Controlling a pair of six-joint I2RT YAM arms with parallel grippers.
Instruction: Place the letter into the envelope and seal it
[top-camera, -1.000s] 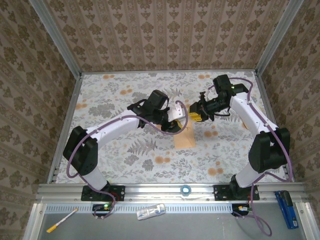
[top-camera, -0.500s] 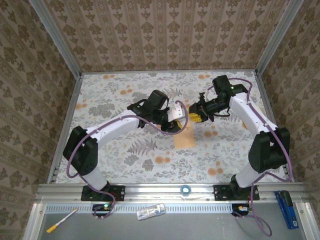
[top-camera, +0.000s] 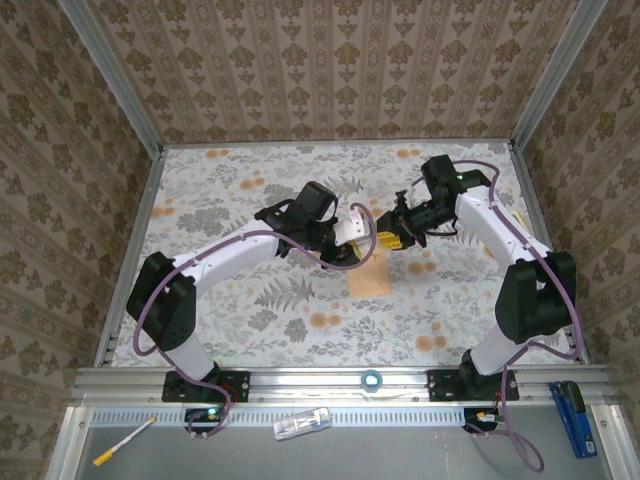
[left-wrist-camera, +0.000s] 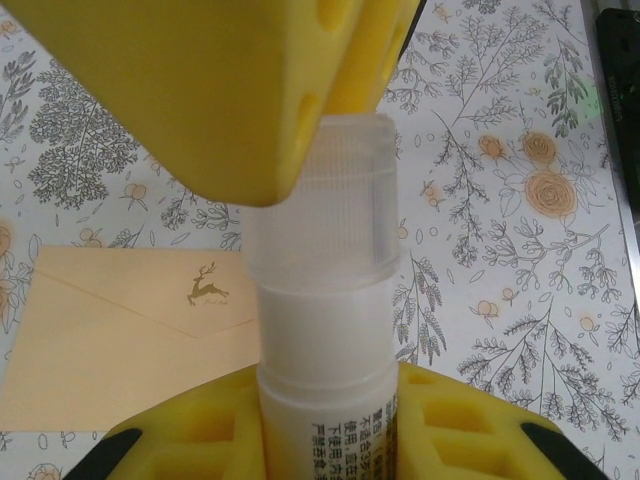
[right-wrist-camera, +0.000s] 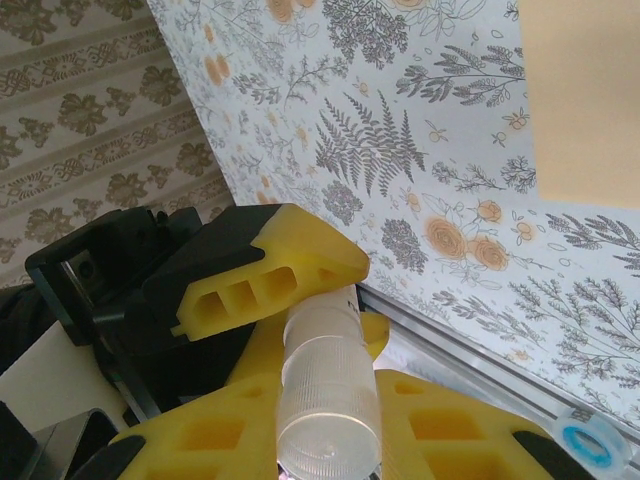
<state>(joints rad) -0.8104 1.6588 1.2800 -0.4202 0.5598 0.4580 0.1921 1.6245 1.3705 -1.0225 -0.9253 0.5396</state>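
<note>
The tan envelope lies flat on the floral cloth mid-table; in the left wrist view the envelope shows its flap folded down, with a small gold deer print. The letter is hidden or out of view. Above the envelope's far end, my left gripper is shut on the body of a white glue stick. Facing it, my right gripper is shut on the stick's ribbed translucent cap. The cap sits on the stick. The two grippers' yellow pads nearly touch.
A blue-ringed tape roll sits on the front rail. Below the rail lie a blue stapler, a small clear item and a pen. Patterned walls close in the left, back and right sides.
The right arm has shifted slightly, its gripper dipping a little toward the envelope while keeping hold of the cap. The left arm and the envelope have stayed put.
</note>
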